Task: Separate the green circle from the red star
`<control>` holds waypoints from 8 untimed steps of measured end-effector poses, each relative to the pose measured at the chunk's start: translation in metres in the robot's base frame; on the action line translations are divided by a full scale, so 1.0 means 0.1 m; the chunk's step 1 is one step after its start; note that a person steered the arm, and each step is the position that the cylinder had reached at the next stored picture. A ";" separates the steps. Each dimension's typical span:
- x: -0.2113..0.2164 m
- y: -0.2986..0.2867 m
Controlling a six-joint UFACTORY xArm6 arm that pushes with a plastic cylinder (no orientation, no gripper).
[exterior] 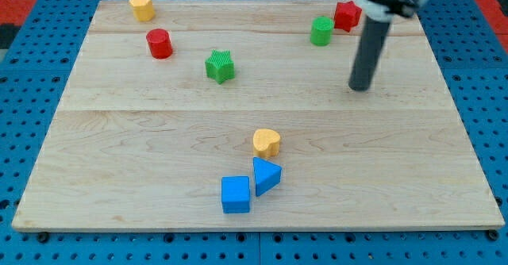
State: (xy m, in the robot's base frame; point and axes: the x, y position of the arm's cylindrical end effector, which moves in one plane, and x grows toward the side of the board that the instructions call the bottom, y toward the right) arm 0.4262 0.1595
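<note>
Right now green circle (321, 31) sits near the board's (159, 154) top edge, touching or just beside red star (347, 15), which lies up & to the view's right of it. My tip (360, 87) is below the pair, a bit right of the circle. No claw on this rig, just a bare rod, holding nothing. Prob. next push goes up-left btwn them. No labels or writing visible.
</note>
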 end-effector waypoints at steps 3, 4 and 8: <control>-0.73 0.18; -1.26 0.18; -1.36 -0.73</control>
State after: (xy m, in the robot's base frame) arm 0.2899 0.0861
